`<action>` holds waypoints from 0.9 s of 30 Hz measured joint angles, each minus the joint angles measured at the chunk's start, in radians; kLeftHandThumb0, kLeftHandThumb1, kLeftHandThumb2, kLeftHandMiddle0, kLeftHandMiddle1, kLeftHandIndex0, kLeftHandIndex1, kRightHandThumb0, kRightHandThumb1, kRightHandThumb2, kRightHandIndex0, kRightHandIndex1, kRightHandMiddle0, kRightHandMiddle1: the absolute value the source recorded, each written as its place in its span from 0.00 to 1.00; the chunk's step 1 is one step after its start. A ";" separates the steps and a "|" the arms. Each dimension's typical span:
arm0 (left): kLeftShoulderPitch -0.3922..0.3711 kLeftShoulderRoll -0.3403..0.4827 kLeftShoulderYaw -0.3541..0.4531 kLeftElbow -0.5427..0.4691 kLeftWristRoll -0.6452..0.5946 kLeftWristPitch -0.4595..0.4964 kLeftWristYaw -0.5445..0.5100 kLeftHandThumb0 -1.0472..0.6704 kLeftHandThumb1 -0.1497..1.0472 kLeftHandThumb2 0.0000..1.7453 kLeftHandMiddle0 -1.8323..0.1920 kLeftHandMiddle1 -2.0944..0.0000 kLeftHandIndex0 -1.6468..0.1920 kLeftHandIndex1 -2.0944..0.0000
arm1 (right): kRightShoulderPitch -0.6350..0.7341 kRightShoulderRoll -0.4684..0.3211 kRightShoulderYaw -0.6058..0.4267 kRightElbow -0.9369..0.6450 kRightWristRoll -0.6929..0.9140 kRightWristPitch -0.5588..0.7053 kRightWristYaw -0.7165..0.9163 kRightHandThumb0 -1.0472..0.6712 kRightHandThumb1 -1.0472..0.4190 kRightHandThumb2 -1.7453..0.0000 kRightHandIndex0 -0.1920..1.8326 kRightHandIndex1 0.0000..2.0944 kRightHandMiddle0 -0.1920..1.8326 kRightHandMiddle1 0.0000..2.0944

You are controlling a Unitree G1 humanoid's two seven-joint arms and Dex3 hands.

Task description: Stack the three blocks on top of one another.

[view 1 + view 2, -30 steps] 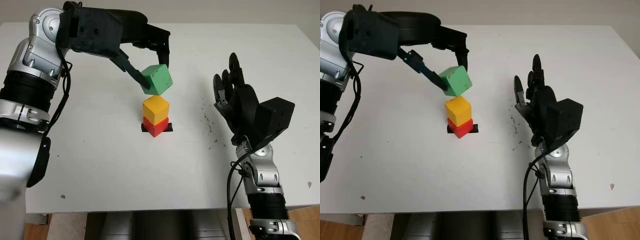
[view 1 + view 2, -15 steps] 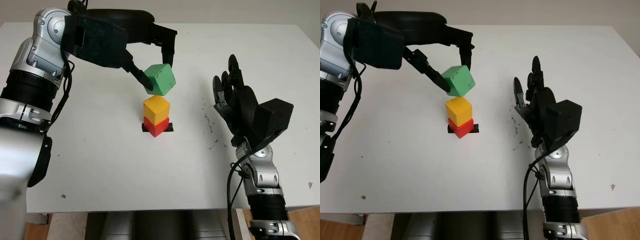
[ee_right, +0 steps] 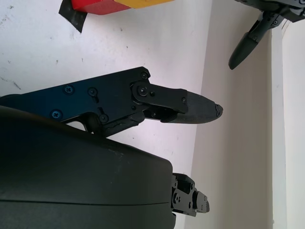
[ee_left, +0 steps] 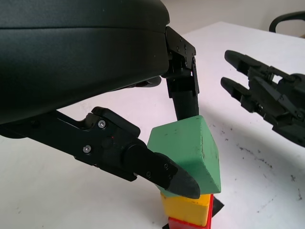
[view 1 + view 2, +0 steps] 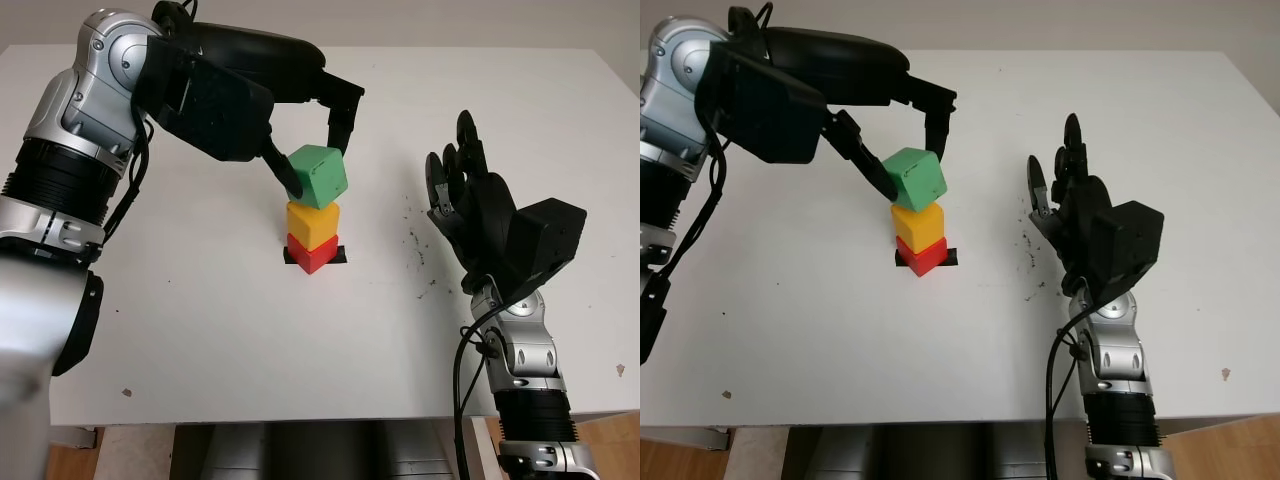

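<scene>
The left hand (image 5: 312, 150) holds the green block (image 5: 318, 176) between its black fingers (image 4: 159, 169), one finger pressed to the block's near-left face and another coming down against its far side. The green block sits tilted, one corner lower than the rest, right over the yellow block (image 5: 312, 222); its underside appears to touch the yellow top, though from the wrist view the contact line is partly hidden behind the near finger, so I cannot be sure it is fully seated. The yellow block stands on the red block (image 5: 311, 254), and the red one rests on a small black square mark (image 5: 338, 256) on the white table (image 5: 200, 330). The two lower blocks are roughly lined up, each turned a little relative to the table edge.

The right hand (image 5: 470, 200) is open, raised above the table well to the right of the stack, palm side turned toward the blocks and holding nothing. Between this hand and the stack there are some dark specks (image 5: 413, 240) scattered on the table surface
</scene>
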 measured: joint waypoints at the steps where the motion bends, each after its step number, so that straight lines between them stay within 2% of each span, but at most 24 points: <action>1: 0.000 0.000 -0.003 0.000 0.003 0.000 -0.005 0.36 0.96 0.03 0.82 0.99 0.70 0.26 | 0.001 0.000 0.000 0.000 0.001 -0.001 0.000 0.27 0.00 0.70 0.02 0.03 0.03 0.03; 10: 0.000 0.000 -0.015 -0.001 0.031 -0.027 -0.008 0.37 0.95 0.03 0.82 0.98 0.69 0.27 | 0.007 0.002 0.000 0.000 0.007 -0.001 -0.001 0.27 0.00 0.70 0.02 0.03 0.02 0.03; 27: -0.002 -0.004 -0.020 0.044 0.093 -0.130 0.089 0.36 0.94 0.03 0.82 0.97 0.69 0.26 | 0.008 0.002 -0.001 0.000 0.010 -0.001 -0.006 0.27 0.00 0.70 0.02 0.03 0.03 0.03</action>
